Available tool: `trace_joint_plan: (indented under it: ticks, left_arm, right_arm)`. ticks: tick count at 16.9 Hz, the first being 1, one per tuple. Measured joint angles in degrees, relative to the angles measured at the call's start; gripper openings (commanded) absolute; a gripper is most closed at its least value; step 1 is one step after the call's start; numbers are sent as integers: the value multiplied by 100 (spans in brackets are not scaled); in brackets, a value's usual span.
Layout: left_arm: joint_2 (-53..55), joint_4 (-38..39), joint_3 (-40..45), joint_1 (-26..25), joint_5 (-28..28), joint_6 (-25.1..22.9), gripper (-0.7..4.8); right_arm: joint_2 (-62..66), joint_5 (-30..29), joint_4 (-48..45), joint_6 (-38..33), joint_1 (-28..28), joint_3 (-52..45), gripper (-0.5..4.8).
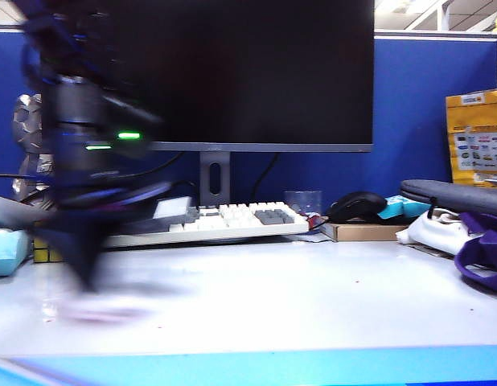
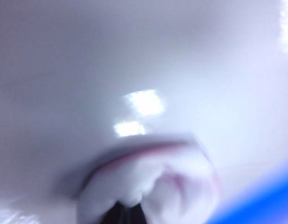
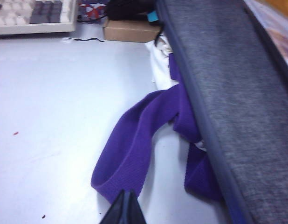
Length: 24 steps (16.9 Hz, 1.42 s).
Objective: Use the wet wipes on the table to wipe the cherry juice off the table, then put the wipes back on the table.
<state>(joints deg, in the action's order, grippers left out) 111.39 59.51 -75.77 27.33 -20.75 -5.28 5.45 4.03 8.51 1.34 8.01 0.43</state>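
My left arm is a dark blur at the left of the exterior view, its gripper (image 1: 88,273) pointing down at the table (image 1: 313,297). Under it lies a smeared white-pink patch, the wet wipes (image 1: 104,310). In the left wrist view the crumpled wet wipes (image 2: 153,184), tinged pink, bulge around the left gripper (image 2: 127,215), which is shut on them and presses them to the table (image 2: 88,70). Small red specks of cherry juice (image 3: 15,133) dot the table (image 3: 65,93). My right gripper (image 3: 126,205) is shut and empty, its tips at a purple strap (image 3: 134,140).
A keyboard (image 1: 232,219) and a monitor stand (image 1: 215,178) sit at the back. A mouse (image 1: 357,206) rests on a cardboard box (image 1: 365,232). A grey case (image 3: 228,93) and a white cloth (image 1: 433,229) with purple straps lie at the right. A light blue pack (image 1: 7,249) is at the far left.
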Motion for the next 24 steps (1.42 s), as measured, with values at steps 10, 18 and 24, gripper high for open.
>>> trace_joint_plan:
  ticks: [10,18,24]
  left_arm:
    - [-81,98,-46,361,1777,-87,-5]
    - [-103,-105,-28,-35,1954,407,-5]
    - [-81,-1309,-63,-896,3399,487,-5]
  right_arm:
    - [0,4,0,0,0,0,-1]
    - [0,7,0,0,-2,0,-1]
    - [0,7,0,0,-2,0,-1]
